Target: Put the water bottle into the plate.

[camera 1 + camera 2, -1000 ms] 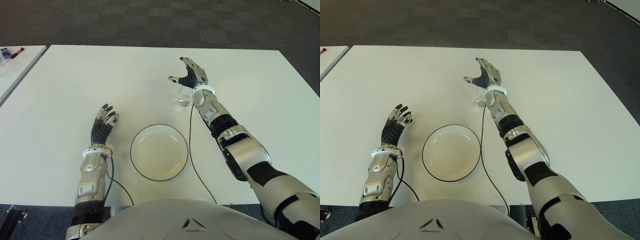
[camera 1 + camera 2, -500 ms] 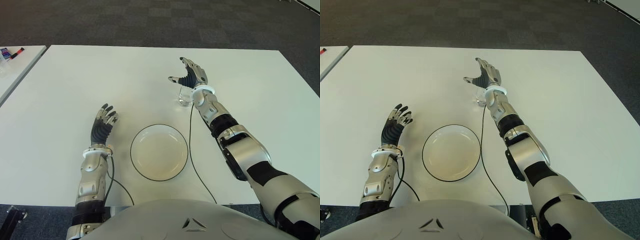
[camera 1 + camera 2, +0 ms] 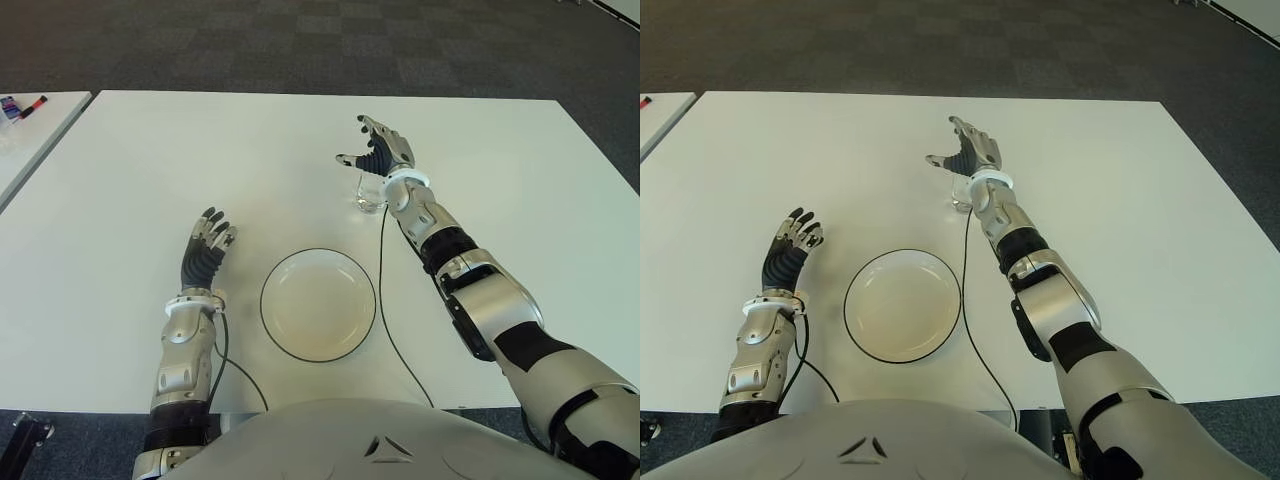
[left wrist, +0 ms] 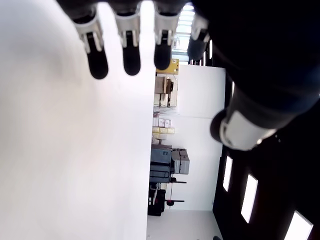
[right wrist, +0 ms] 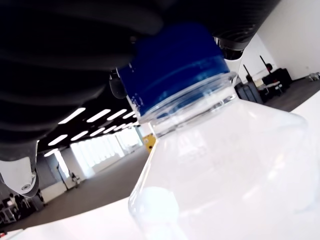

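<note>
Right hand [image 3: 379,153], fingers spread and holding nothing, above the upright water bottle [image 3: 371,193] beyond the plate [image 3: 318,304]. Left hand [image 3: 204,252] open, left of plate

Over the last second the right hand [image 3: 378,152] has shifted only slightly: in the left eye view it now sits a touch farther from the robot and a touch to its left, above the water bottle [image 3: 371,193]. Its fingers [image 3: 366,125] are a little less spread than before, thumb pointing left, with nothing gripped. In the right wrist view the bottle's blue cap [image 5: 175,67] sits close under the palm; contact cannot be confirmed.
</note>
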